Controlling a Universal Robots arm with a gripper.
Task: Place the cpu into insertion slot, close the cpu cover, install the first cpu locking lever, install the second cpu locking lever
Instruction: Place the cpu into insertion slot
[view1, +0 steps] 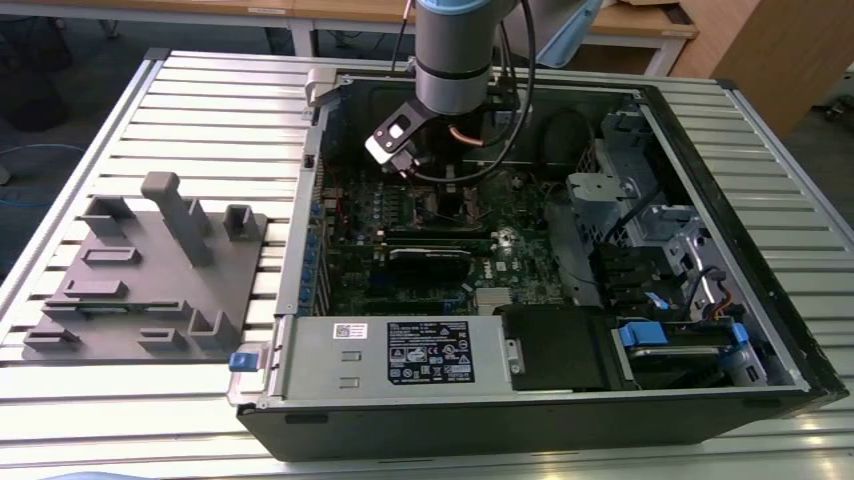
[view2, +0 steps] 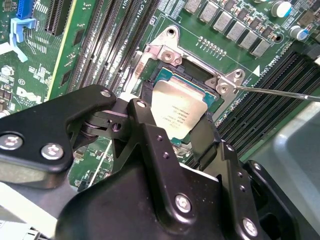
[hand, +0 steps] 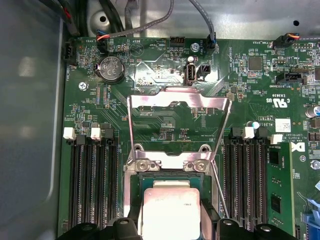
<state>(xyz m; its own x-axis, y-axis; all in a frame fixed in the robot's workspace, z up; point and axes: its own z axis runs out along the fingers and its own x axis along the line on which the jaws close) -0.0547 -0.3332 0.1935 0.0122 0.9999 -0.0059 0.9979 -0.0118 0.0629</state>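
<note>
**Chip pinched in my claw, over the socket**

My claw is drawn narrow, pinched on two opposite edges of the cpu, whose dull metal top faces up. In both wrist views the chip hangs right over the insertion slot, and a strip of the slot's dark inside shows past one edge of the chip. Whether the chip has seated I cannot tell. The cpu cover is swung open on its hinge at one edge of the slot, clear of the chip, its silvery frame over the green board. A thin locking lever stands free just beside the slot, unlatched. Long black memory slots run on either side.

In the exterior view my arm reaches down into the far part of the open computer case. The case lies on a slatted table. A grey fixture plate sits on the table at the exterior view's left, just beside the case.
</note>
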